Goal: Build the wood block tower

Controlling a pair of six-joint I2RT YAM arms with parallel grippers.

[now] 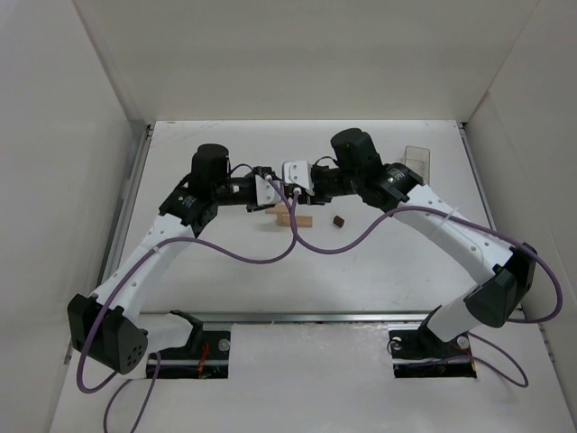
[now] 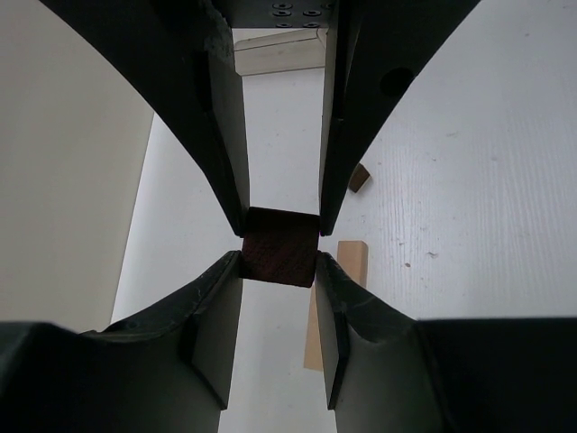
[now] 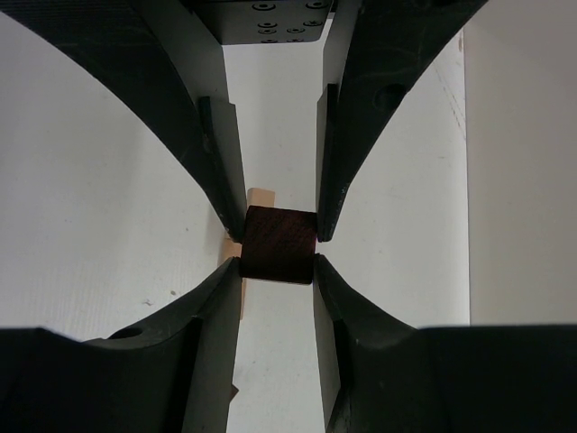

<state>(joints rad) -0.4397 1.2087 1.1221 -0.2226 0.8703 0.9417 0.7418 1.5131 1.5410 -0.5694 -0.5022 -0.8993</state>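
- Top external view: white walls (image 1: 297, 63) close in a white table (image 1: 397, 280). The two arms reach inward over it and meet near the middle, left gripper (image 1: 272, 191) and right gripper (image 1: 290, 180) tip to tip.
- A tan bar (image 1: 295, 219) lies flat on the table just on the near side of the meeting fingertips. A small dark piece (image 1: 339, 220) sits beside it, toward the right gripper's side. A clear box (image 1: 416, 160) stands beyond the right arm, well apart from both grippers.
- Left wrist view: the left gripper's fingers, at the bottom of the frame, are clamped on a dark reddish-brown block (image 2: 279, 248) held above the table. The right gripper's fingers come in from the opposite side and pinch the same block. The tan bar lies on the table beyond, just right of the fingers.
- Right wrist view: the right gripper's fingers grasp the same block by its two sides. The left gripper's fingers press it from across. A sliver of tan wood (image 3: 261, 194) shows just behind the block.
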